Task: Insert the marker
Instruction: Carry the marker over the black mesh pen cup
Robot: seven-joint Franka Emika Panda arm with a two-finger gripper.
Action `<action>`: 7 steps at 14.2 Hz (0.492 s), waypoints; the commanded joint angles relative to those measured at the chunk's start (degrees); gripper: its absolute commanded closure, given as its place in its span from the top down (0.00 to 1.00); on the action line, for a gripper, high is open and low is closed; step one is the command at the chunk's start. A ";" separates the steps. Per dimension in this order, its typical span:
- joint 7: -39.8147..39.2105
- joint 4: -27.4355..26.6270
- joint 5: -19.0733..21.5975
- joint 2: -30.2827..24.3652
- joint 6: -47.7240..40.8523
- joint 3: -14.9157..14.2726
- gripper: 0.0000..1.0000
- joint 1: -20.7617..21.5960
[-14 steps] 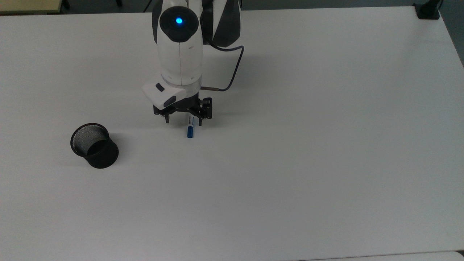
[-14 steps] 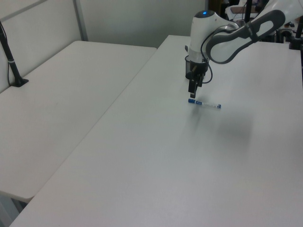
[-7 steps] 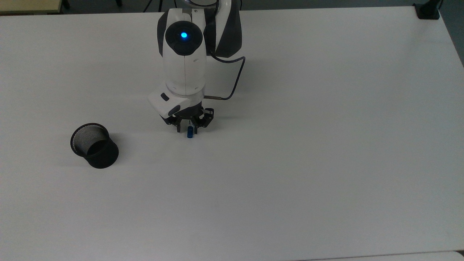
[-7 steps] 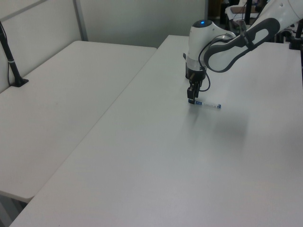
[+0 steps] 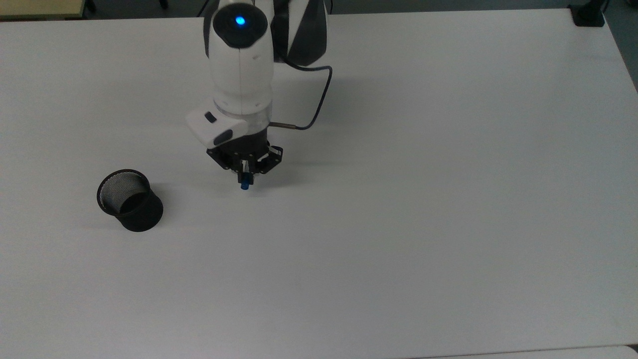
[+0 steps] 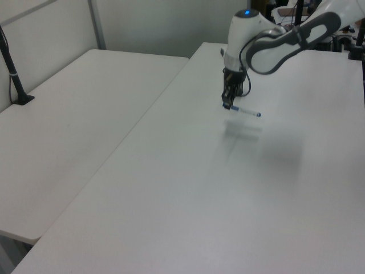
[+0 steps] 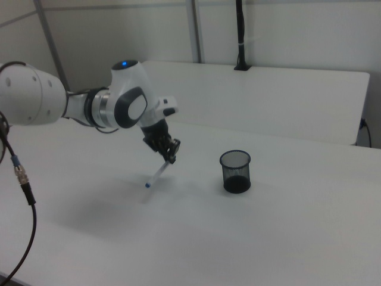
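Gripper [image 7: 169, 156] clenched on marker [image 7: 156, 174] at capped end; marker clear of table [image 5: 448, 199], barrel slanting down. End grip presumably frees barrel for dropping into mesh cup [image 7: 236, 171], well apart.

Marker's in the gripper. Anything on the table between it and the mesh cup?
Nothing visible. The gripper holds the marker off the table, and the black mesh cup stands upright toward the top view's left with bare tabletop between them. The cup's mouth is open.
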 commanded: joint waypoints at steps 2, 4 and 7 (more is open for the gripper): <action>-0.19 -1.61 0.25 -9.49 4.79 -0.08 0.00 -6.22; -0.46 -1.61 0.34 -9.50 11.90 -0.17 0.00 -8.67; -1.95 -1.52 0.34 -7.49 22.98 -0.17 0.00 -12.11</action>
